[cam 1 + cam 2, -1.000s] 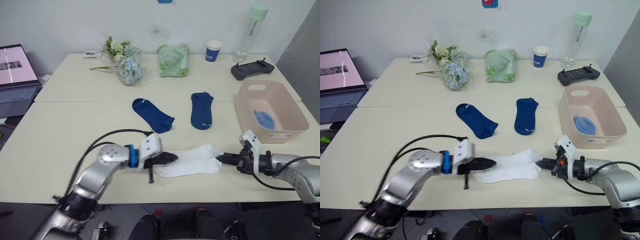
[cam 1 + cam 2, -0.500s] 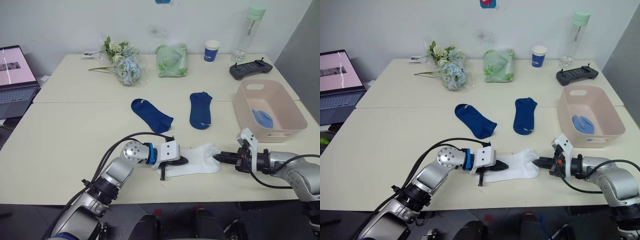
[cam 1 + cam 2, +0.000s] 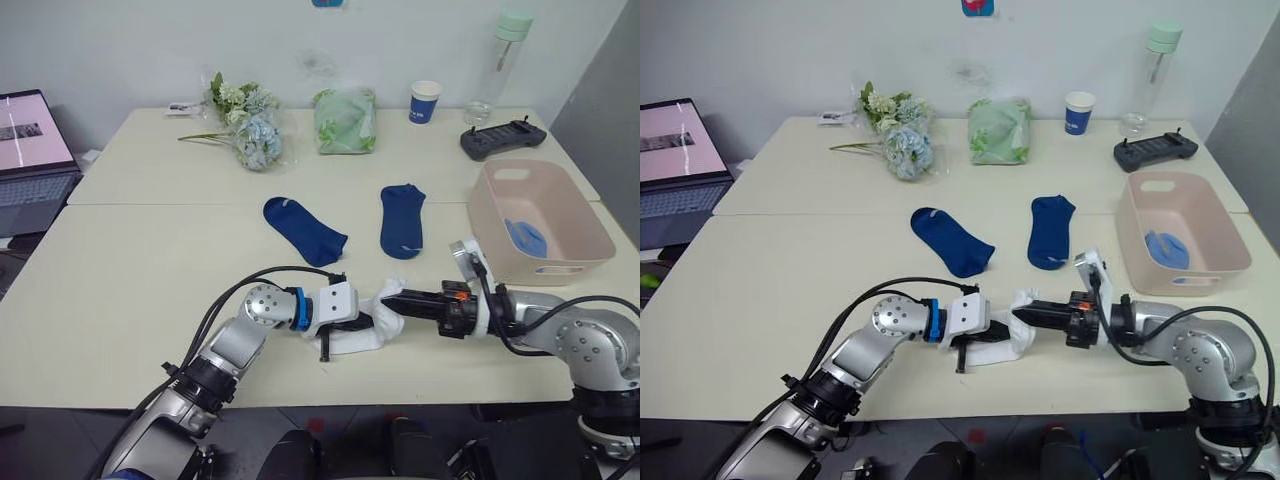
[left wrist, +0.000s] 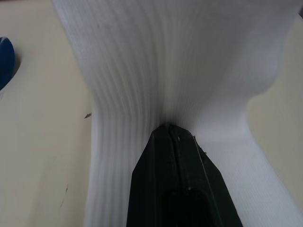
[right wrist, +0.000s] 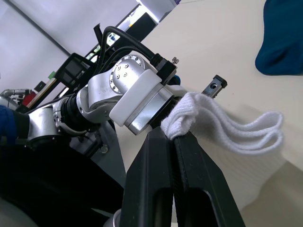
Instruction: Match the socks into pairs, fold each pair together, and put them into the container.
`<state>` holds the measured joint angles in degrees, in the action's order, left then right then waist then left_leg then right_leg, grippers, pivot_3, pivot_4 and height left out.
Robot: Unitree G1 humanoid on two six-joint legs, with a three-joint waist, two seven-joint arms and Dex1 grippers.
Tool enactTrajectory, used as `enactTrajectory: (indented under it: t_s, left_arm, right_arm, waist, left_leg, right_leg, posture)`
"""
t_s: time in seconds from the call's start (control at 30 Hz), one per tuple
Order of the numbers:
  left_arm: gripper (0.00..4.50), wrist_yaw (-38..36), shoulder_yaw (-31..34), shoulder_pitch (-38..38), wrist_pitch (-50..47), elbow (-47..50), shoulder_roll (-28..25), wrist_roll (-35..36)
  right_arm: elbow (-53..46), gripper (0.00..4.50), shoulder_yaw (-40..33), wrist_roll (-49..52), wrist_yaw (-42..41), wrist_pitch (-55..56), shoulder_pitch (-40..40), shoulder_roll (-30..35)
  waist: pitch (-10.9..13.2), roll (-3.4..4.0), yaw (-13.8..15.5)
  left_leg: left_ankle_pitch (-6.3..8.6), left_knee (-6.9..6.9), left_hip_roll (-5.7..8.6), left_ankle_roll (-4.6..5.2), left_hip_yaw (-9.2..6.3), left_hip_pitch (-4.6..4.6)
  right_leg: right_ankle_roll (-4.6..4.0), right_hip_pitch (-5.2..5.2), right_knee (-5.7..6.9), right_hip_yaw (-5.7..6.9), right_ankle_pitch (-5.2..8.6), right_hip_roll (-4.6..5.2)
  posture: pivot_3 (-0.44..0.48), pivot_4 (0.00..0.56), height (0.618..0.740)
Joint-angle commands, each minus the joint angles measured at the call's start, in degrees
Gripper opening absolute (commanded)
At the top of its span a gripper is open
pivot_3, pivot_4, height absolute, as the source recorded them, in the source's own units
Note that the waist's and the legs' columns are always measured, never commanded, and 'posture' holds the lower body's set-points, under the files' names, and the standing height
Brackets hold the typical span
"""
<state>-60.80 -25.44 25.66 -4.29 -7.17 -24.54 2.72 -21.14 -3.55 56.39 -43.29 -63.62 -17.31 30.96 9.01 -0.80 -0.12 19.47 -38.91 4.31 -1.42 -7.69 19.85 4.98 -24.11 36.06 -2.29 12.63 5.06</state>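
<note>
Carried across from the cuff end, the right gripper (image 3: pixel 392 301) now sits almost against the left gripper (image 3: pixel 366 322), where half a second ago it was well out toward the pink container (image 3: pixel 585 228). Its jaws are closed on the cuff end of the white socks (image 3: pixel 372 331), which has come over with it, so the white pair that lay stretched flat is now doubled into a short bundle. The left jaws are closed as well, pressing down on the middle of the same pair against the desk (image 3: pixel 120 280); the left wrist view shows the ribbed white fabric (image 4: pixel 165 71) bunching around the shut tips.

That reads as the fold of the white pair about done; what remains for it, by my judgement, is the carry into the container, which stands near the desk's right edge and already holds the light blue socks (image 3: pixel 527 238). Two navy socks (image 3: pixel 303 229) (image 3: pixel 402 220) lie apart beyond the grippers, not yet paired.

Farther back stand a blue paper cup (image 3: pixel 424 101), a green cloth bundle (image 3: pixel 345 120) and a bunch of flowers (image 3: pixel 247 130). Any print on the cup is too small to read, and no other legible writing shows.
</note>
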Motion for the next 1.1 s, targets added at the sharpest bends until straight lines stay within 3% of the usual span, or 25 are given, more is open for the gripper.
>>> enactTrajectory:
  t_s: [0.03,0.2,0.43,0.6,0.7,1.03,1.1]
  left_arm:
    - [0.00,-1.13,0.94,-2.00,-4.29,2.12,-2.41,0.26]
    - [0.00,-2.19,7.72,-5.98,-11.18,15.40,-9.88,5.58]
    - [0.00,-5.12,21.60,-13.22,-16.61,27.47,-25.52,10.99]
    - [0.00,-3.66,26.94,-16.39,-17.43,27.08,-28.28,12.63]
    - [0.00,-2.49,27.45,-16.39,-17.52,27.05,-28.02,12.57]
    - [0.00,-0.07,26.75,-12.87,-16.16,26.32,-25.32,14.21]
    - [0.00,0.51,25.70,-11.28,-17.44,27.73,-22.57,16.38]
  right_arm:
    - [-1.05,0.02,1.04,-0.65,-0.12,1.98,-1.25,-0.19]
    - [0.40,0.02,6.32,-5.46,-3.89,5.44,-1.03,1.00]
    - [4.06,0.02,14.05,-12.61,-7.16,10.17,-4.99,-0.54]
    - [8.47,0.02,17.50,-16.33,-6.75,12.41,-7.89,-4.66]
    - [9.03,0.76,17.77,-16.81,-8.03,12.31,-8.78,-5.39]
    - [6.61,4.25,15.96,-14.89,-10.48,8.98,-9.60,-3.14]
    - [5.00,4.48,13.68,-14.78,-9.87,8.15,-8.52,-0.89]
  waist:
    - [0.00,0.00,-0.02]
    - [0.01,0.02,-1.01]
    - [0.07,0.06,-1.50]
    - [0.09,0.06,-1.44]
    - [0.10,0.05,-1.29]
    - [0.10,0.06,-1.42]
    - [0.10,0.06,-1.18]
  left_leg:
    - [0.00,0.00,0.00,0.00,0.00,0.00]
    - [0.00,0.08,-0.02,0.00,0.01,0.00]
    - [0.00,0.09,-0.09,0.00,-0.02,0.04]
    - [0.00,0.10,-0.09,0.00,-0.01,0.04]
    - [0.00,0.09,-0.09,0.00,-0.04,0.07]
    - [0.01,0.11,-0.07,-0.01,-0.03,0.07]
    - [0.00,0.10,-0.07,-0.01,-0.04,0.08]
  right_leg:
    - [0.00,0.00,0.01,0.01,0.00,-0.01]
    - [0.00,-0.10,0.06,0.01,0.00,-0.07]
    - [0.01,-0.14,0.05,0.01,0.01,-0.06]
    - [0.01,-0.14,0.01,0.01,0.01,-0.04]
    - [0.01,-0.14,0.00,0.02,0.01,-0.01]
    - [0.00,-0.17,0.00,0.02,0.01,-0.02]
    - [0.00,-0.17,-0.01,0.02,0.01,-0.01]
  posture:
    - [0.000,0.150,0.740]
    - [0.000,0.150,0.740]
    - [0.000,0.150,0.740]
    - [0.000,0.150,0.740]
    - [0.000,0.150,0.740]
    - [0.000,0.150,0.740]
    - [0.000,0.150,0.740]
